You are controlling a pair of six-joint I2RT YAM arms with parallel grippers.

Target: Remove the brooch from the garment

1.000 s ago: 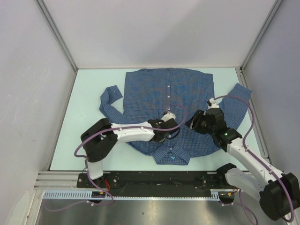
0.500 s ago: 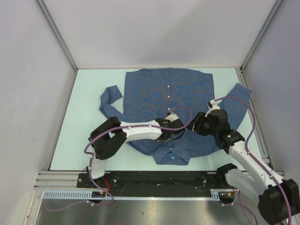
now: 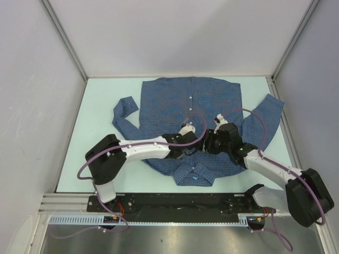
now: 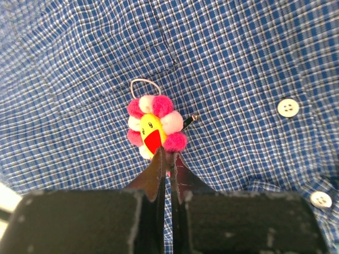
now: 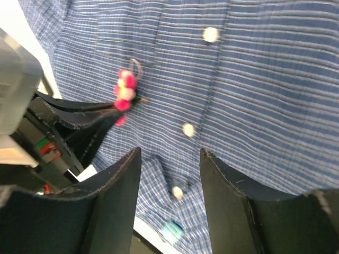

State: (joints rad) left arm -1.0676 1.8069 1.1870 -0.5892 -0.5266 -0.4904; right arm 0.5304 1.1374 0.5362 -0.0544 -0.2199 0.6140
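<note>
Left hand (image 4: 165,157) low, tight on brooch (image 4: 154,127)

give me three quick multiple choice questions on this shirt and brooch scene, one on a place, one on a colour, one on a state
1. Where does the brooch sit?
A. on a sleeve
B. on the front of the shirt
C. on the collar

2. What colour is the brooch's centre?
A. green
B. yellow
C. black

3. How does the right pincer stand?
A. shut on the brooch
B. shut on the shirt's cloth
C. open, holding nothing

Answers:
1 B, the left wrist view shows it on flat front cloth near a white button.
2 B, a yellow face is ringed by pink petals.
3 C, its fingers are spread apart above the shirt, while the left pincer pinches the brooch's lower edge.
</note>
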